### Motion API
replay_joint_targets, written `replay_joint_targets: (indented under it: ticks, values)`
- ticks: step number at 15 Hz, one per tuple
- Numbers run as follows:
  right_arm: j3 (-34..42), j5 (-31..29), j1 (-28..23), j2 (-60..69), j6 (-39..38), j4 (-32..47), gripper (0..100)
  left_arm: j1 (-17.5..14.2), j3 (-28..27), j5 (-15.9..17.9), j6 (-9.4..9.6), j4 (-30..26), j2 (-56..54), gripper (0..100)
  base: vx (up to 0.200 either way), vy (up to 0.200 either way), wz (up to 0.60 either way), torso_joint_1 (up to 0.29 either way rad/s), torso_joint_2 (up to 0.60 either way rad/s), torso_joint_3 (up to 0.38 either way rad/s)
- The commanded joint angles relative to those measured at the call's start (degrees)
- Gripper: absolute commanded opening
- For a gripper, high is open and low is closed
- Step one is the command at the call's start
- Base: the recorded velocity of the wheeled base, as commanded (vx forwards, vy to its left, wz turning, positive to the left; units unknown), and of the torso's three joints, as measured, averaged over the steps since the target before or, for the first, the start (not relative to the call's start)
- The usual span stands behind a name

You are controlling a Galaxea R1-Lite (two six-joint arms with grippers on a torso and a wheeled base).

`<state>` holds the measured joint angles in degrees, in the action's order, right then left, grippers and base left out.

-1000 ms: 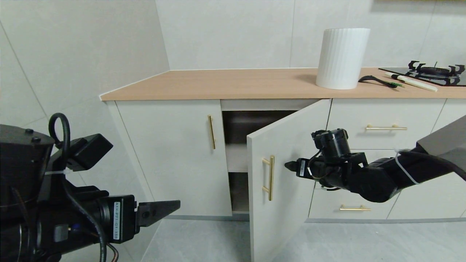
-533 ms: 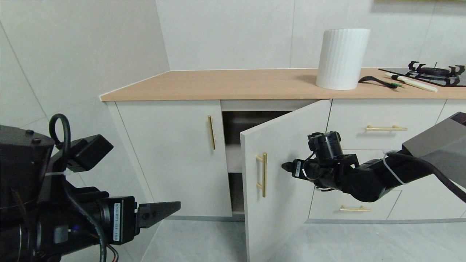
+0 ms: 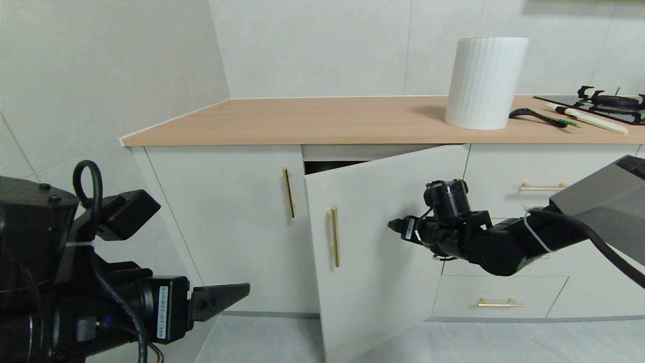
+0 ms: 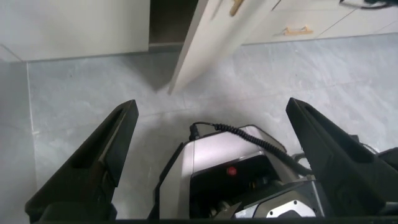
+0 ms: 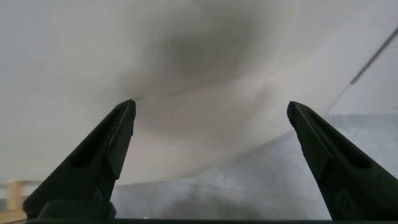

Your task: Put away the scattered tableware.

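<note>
A white cabinet door [image 3: 373, 242] with a gold handle [image 3: 334, 236] stands slightly ajar under the wooden counter [image 3: 302, 121]. My right gripper [image 3: 395, 225] rests against the door's face to the right of the handle; in its wrist view the gripper [image 5: 210, 109] is open, with the white door face [image 5: 186, 62] right in front of it. On the counter at the right stand a white ribbed container [image 3: 486, 83], a black spoon [image 3: 534, 115] and a pale utensil [image 3: 587, 118]. My left gripper [image 3: 237, 291] hangs low at the left, open and holding nothing [image 4: 211, 106].
A second cabinet door [image 3: 227, 222] at the left is closed. Drawers with gold handles [image 3: 541, 186] sit to the right of the door. A black stove grate [image 3: 612, 99] lies at the counter's far right. Grey floor [image 4: 93, 87] lies beneath the left gripper.
The cabinet door has swung a little further closed, with my right gripper moving left against its face. The head camera has shifted slightly. The left arm has kept still.
</note>
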<state>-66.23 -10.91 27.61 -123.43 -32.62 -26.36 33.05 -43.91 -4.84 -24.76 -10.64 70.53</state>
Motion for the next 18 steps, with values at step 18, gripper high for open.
replay_joint_targets:
  ticks: [18]
  values:
    - [-19.46, -14.93, -4.32, -12.19, -10.09, 0.25, 100, 0.0, 0.23, 0.01, -0.03, 0.01, 0.48, 100, 0.0, 0.0, 0.0, 0.0, 0.0, 0.0]
